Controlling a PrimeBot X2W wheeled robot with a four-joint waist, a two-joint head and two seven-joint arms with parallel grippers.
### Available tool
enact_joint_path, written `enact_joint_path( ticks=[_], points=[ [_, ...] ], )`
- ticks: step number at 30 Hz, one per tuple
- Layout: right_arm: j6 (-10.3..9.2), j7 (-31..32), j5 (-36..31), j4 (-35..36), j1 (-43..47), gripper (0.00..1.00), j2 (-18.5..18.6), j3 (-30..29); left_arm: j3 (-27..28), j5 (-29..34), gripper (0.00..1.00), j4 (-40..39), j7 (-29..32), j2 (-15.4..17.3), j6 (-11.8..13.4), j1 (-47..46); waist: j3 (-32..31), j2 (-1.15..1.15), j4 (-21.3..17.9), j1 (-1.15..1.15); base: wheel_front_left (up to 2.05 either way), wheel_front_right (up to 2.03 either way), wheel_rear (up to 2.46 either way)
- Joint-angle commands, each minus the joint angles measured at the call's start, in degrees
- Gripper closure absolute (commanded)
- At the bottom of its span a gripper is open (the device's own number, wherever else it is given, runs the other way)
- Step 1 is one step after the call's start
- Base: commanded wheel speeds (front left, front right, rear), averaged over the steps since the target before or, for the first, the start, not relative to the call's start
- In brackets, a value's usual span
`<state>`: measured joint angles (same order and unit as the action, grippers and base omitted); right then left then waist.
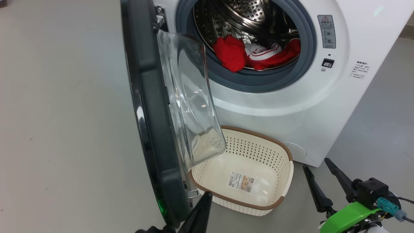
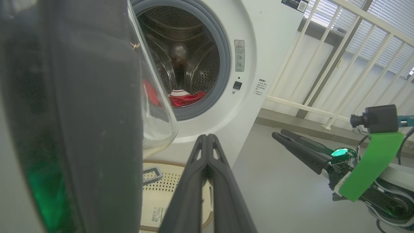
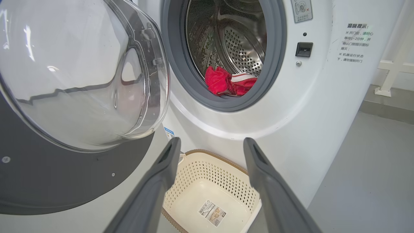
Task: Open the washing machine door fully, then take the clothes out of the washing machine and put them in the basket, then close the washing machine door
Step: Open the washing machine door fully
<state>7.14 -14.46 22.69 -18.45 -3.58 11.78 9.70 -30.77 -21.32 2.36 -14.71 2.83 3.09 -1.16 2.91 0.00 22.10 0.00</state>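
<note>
The washing machine door (image 1: 152, 113) stands swung well out from the washing machine (image 1: 291, 106), so the opening step looks done or nearly so. The red clothes (image 1: 252, 53) lie at the drum's front lip, none yet removed, and the basket (image 1: 284, 147) sits empty on the floor below the opening. The left gripper (image 1: 206, 197) is pinched together on nothing beside the door's lower edge. The right gripper (image 1: 316, 163) is spread apart and empty, right of the basket. Unloading and closing remain.

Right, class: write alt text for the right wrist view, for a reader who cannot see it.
A white washing machine stands with its round door swung open at left and red clothes in its drum. Below, a cream basket holding no clothes shows between the open right gripper's fingers.
</note>
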Motion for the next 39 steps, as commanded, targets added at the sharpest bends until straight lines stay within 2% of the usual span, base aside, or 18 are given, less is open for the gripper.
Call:
enact_joint_path(
  ticks=[1,11,22,39],
  points=[
    [0.35,-0.53,-0.76,1.3,-0.51,0.0,0.63,0.86,2.31,-0.34,1.0,-0.35,-0.29,0.05,0.74,-1.79,-0.07,0.0,0.05,0.0,0.0,0.0,0.0],
    [0.35,-0.53,-0.96,1.65,-0.15,0.0,0.25,0.3,6.44,-0.74,1.0,3.33,-0.29,0.05,0.79,-2.05,-0.44,0.0,0.45,0.0,0.0,0.0,0.0],
    [0.35,-0.53,-1.19,1.89,0.0,0.0,-0.04,-0.2,10.66,0.45,1.0,3.95,-0.29,0.09,0.88,-0.96,-0.32,0.0,1.45,0.0,0.0,0.0,0.0],
    [0.35,-0.53,-1.08,2.48,-0.3,0.0,0.43,-0.01,25.22,1.31,1.0,2.41,-0.29,3.25,3.25,1.36,0.9,0.0,2.02,0.0,0.0,0.0,0.0]
  ],
)
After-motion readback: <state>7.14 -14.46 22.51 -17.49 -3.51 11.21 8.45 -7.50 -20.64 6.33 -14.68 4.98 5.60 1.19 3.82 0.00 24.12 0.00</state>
